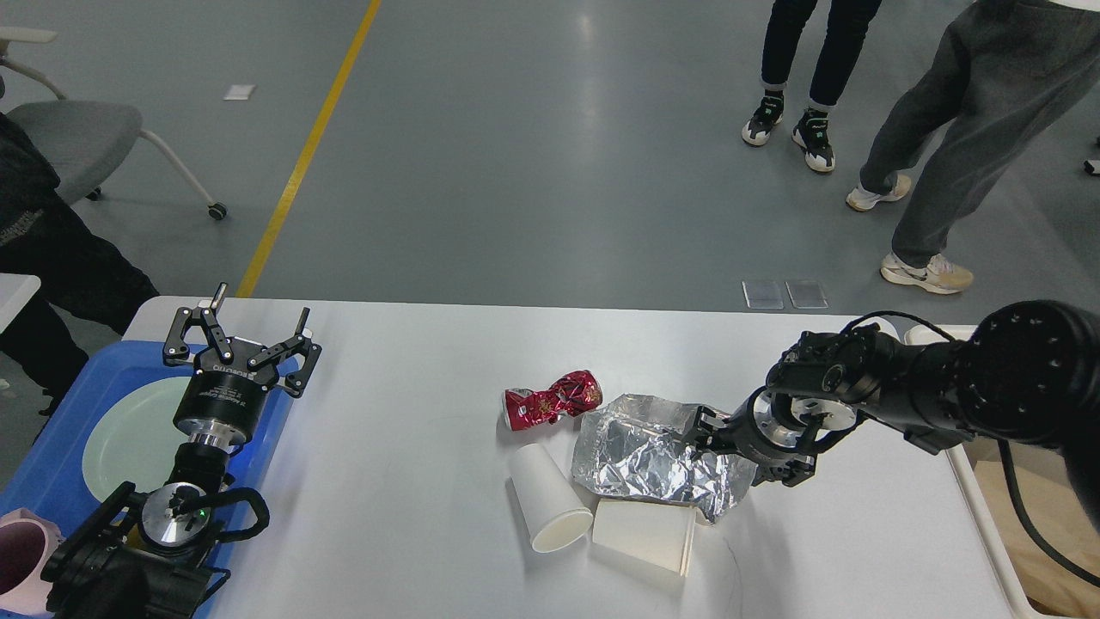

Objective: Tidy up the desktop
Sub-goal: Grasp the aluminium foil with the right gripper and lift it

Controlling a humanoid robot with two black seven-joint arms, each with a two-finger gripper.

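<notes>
Blue tray [51,404] holds pale plate [129,438]; pink cup [21,559] alongside.

On the large white counter [412,413], a crumpled sheet of silver foil [653,451] lies beside a crushed red can [553,398] and two white paper cups [550,507]. The right claw [730,447] is at the foil's right edge. The left claw [241,340] stands spread over the blue plastic tray [51,413].
</notes>
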